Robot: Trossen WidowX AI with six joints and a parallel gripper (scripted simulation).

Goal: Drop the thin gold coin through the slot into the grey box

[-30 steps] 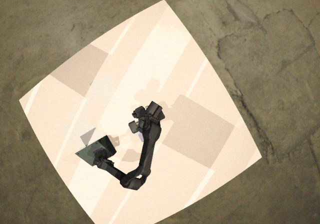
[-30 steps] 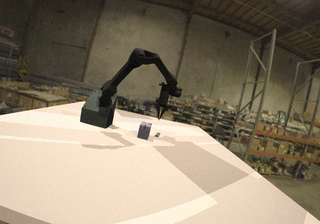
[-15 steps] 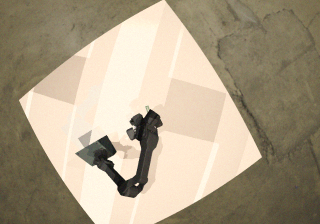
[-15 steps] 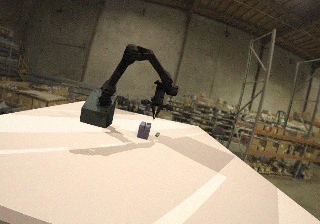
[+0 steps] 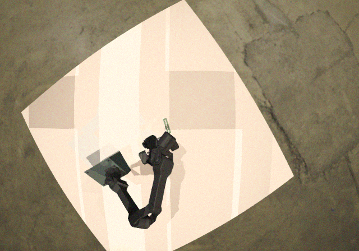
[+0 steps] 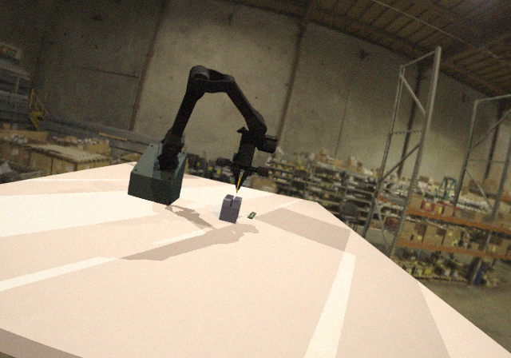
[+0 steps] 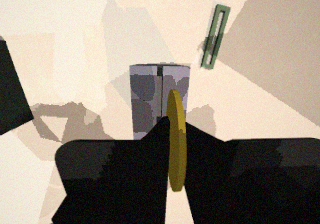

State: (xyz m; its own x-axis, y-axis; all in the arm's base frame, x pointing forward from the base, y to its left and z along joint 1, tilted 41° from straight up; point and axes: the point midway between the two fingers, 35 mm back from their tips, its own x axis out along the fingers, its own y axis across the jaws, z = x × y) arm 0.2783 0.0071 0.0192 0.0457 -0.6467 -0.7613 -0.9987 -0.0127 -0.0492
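I hold the coin (image 7: 176, 139) edge-on between my fingers, and my gripper (image 6: 238, 179) hangs just above the grey box (image 6: 229, 208), apart from it. In the wrist view the coin stands upright in front of the box (image 7: 159, 96), its top edge lying just right of the dark slot (image 7: 160, 71) in the lid. The exterior view shows what the wrist view cannot: a gap of air between the coin's lower tip (image 6: 237, 187) and the box top. The green holder (image 7: 215, 36) lies flat on the table (image 6: 124, 296), just right of the box and beyond it. From the top, my arm hides the box and coin; only the holder (image 5: 166, 125) shows. My fingers are pressed nearly together, pinching the thin coin
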